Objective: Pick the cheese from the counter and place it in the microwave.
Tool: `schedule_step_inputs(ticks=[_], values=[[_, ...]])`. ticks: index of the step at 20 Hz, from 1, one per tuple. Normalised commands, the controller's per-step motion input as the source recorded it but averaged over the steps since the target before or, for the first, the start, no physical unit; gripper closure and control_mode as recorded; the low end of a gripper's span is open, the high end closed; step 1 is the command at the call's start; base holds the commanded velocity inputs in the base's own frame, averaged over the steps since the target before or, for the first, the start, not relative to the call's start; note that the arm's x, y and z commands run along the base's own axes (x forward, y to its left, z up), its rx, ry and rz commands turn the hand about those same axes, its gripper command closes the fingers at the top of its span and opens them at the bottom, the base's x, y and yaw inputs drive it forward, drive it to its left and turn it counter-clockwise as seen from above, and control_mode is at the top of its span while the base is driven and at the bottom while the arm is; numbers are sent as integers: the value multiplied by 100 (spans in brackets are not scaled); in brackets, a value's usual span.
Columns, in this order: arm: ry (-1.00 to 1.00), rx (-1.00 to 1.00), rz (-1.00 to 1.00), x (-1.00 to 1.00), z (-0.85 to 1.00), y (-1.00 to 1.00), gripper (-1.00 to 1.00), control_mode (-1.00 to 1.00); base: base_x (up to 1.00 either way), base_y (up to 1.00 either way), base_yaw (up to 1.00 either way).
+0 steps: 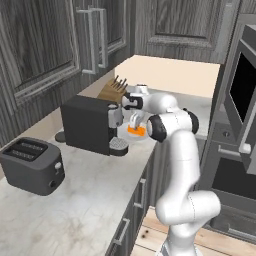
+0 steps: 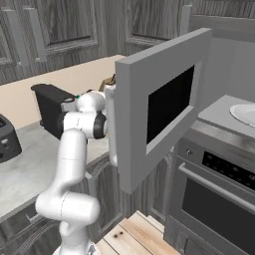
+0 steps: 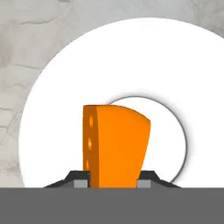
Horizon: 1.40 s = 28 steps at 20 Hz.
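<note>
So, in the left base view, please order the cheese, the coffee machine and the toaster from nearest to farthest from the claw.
1. Cheese: between the fingers of the claw, over the white plate.
2. Coffee machine: just left of the claw, on the counter.
3. Toaster: far left, at the near end of the counter.

One cheese (image 3: 114, 146), bottom centre of the hand view, over one white plate (image 3: 52, 109). One toaster (image 1: 31, 165) at lower left of the left base view, one coffee machine (image 1: 90, 122) at centre left, one knife block (image 1: 112, 90) above it. One microwave (image 2: 159, 107) mid-frame in the right base view, one oven (image 2: 219, 199) lower right.
</note>
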Motion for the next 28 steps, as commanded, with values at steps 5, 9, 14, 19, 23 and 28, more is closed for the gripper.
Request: schedule_step_inputs(ticks=[5,9,14,19,23,28], values=[[-6,0,0,-68,26,-14,100,-100,0,0,0],[-19,0,-3,-99,27,-12,100,-100,0,0,0],[-26,0,-11,-98,64,-19,100,-100,0,0,0],[-18,0,-18,-100,75,0,100,-100,0,0,0],[0,0,-25,-100,93,0,100,-100,0,0,0],[0,0,-28,-100,90,-4,100,-100,0,0,0]])
